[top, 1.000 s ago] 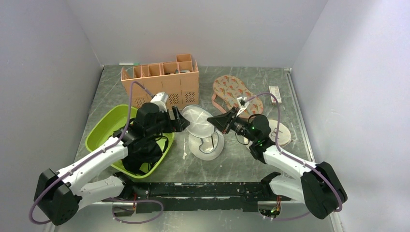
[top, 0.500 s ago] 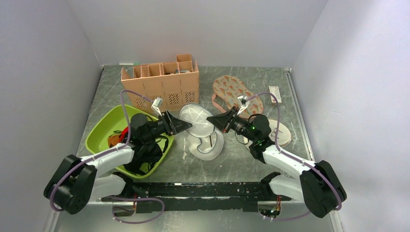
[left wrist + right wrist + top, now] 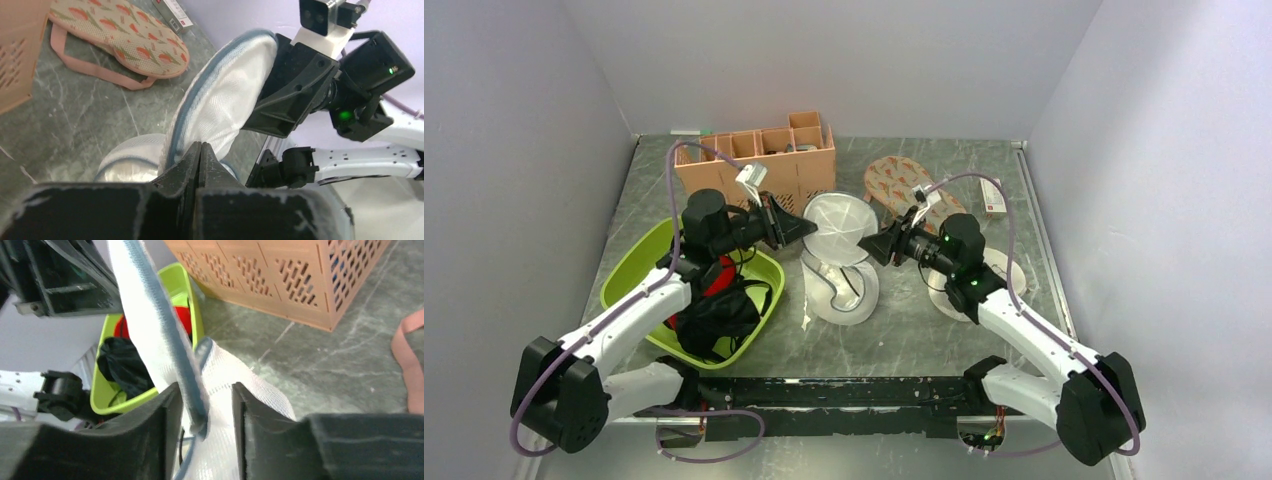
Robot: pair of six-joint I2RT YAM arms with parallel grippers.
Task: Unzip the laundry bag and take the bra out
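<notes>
The white round drum-shaped mesh laundry bag (image 3: 842, 222) is in the middle of the grey marbled table (image 3: 924, 340), between the two arms. Its upper disc is lifted and tilted on edge, and its lower half rests on the table just near of it. In that lower half lies the bra (image 3: 844, 298), a white rounded shape crossed by a thin black strap. How far the zip has opened is not clear.

The left gripper (image 3: 807, 228) reaches in from the left. In the left wrist view its fingers (image 3: 192, 162) are pressed together on the grey-blue rim of the raised disc. The right gripper (image 3: 869, 248) reaches in from the right. In the right wrist view the rim and bunched mesh lie loose between its parted fingers (image 3: 167, 415), which are open around the opposite edge of the same disc.

To the left, a lime-green plastic tub (image 3: 632, 268) holds a red garment (image 3: 714, 280) and a black garment (image 3: 714, 315). At the far side of the table stands a salmon-coloured plastic basket with dividers (image 3: 764, 165). To its right lies a flat oval piece of beige fabric with a red pattern and a pink strap (image 3: 902, 180). A small white box (image 3: 994, 197) lies further right. A cream round mesh bag (image 3: 1014, 275) sits partly hidden behind the right arm.
</notes>
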